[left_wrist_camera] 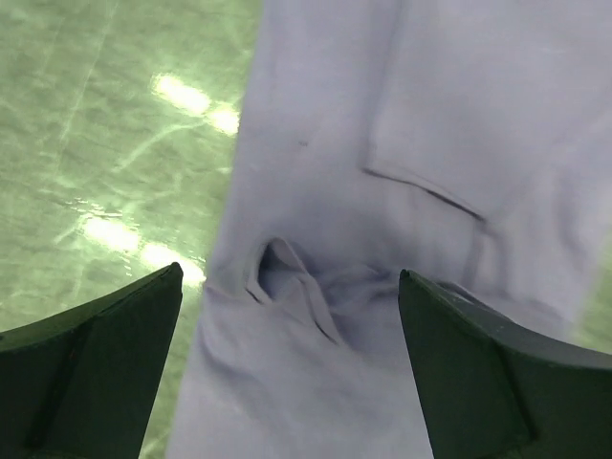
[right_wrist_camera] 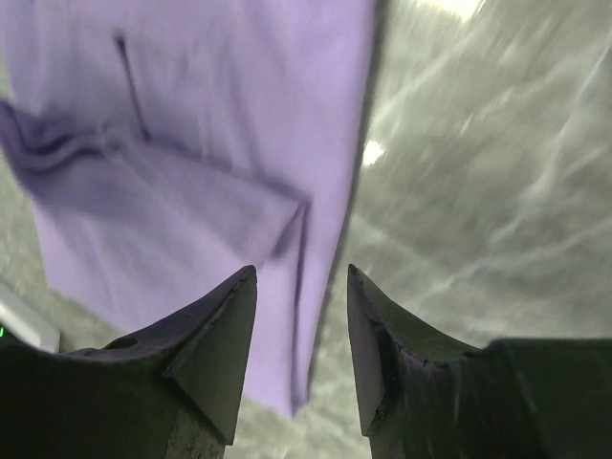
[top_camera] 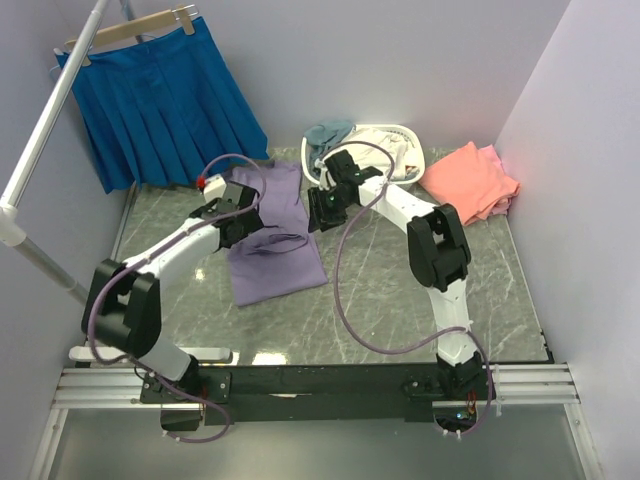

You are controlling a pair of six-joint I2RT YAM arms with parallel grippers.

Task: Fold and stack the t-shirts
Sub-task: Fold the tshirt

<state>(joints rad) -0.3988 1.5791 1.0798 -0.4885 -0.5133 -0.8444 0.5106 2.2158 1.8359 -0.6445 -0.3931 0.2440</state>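
The large lavender-purple t-shirt [top_camera: 276,245] lies partly folded on the marble table. My left gripper [top_camera: 243,222] hovers over its left side, open; in the left wrist view the fingers [left_wrist_camera: 86,368] stand wide apart above the shirt's neckline [left_wrist_camera: 287,277]. My right gripper [top_camera: 322,208] is at the shirt's upper right edge, open; in the right wrist view the shirt's corner [right_wrist_camera: 306,325] lies between the fingers [right_wrist_camera: 215,335] without being pinched. Coral-pink t-shirts [top_camera: 472,180] are piled at the back right. Cream-white and grey-blue ones [top_camera: 330,131] lie in the basket.
A white lattice basket [top_camera: 400,135] stands at the back centre. A bright blue pleated skirt [top_camera: 160,100] hangs on a wooden hanger at the back left. A white pole [top_camera: 50,110] slants along the left. Walls enclose the table on three sides.
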